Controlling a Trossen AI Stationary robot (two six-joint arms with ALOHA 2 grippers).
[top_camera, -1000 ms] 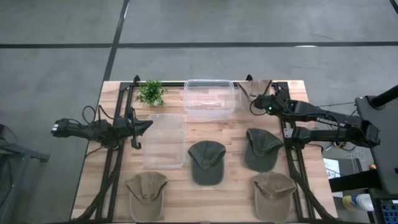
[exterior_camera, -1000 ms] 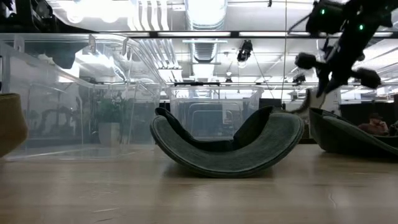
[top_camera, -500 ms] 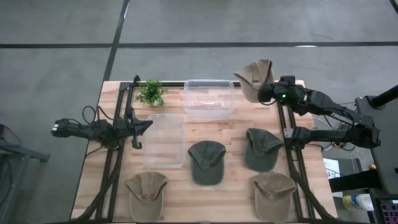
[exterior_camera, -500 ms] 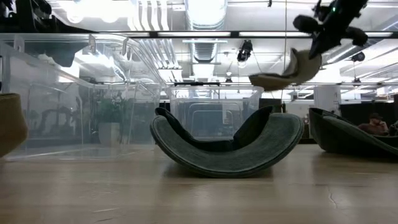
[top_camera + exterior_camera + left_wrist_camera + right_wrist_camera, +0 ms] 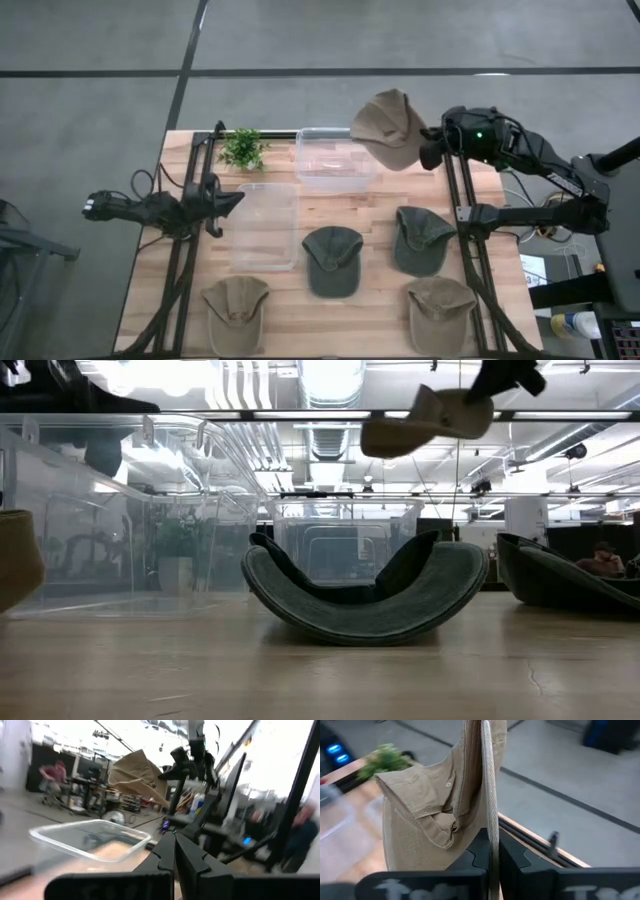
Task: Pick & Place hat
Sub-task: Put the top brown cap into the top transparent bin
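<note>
A tan cap (image 5: 390, 128) is up in the air beside the far right corner of the table, in my right gripper (image 5: 432, 152), which is shut on it. In the low view the cap (image 5: 425, 420) hangs high above the table. It overlaps the right end of a clear tub (image 5: 336, 158) that stands at the far edge. My left gripper (image 5: 228, 200) waits shut at the table's left side, next to a clear flat container (image 5: 266, 225); its fingers (image 5: 175, 852) are closed together. My right gripper pinches a thin edge of the tan cap (image 5: 490, 805) between its two fingers (image 5: 479, 851). It comes at the cap roughly level, from the table's right. The cap is lifted clear and sticks out from the fingers toward the table's left, its crown folded.
Two dark green caps (image 5: 332, 260) (image 5: 422, 240) lie mid-table, and two tan caps (image 5: 236, 310) (image 5: 440, 312) lie at the near edge. A small plant (image 5: 242, 148) stands at the far left. Black rails run along both table sides.
My right gripper has risen from the table's far right corner and moved toward the far edge, keeping hold of the tan cap. The cap, which lay on the table a second ago, is now lifted clear and has turned out toward the left.
</note>
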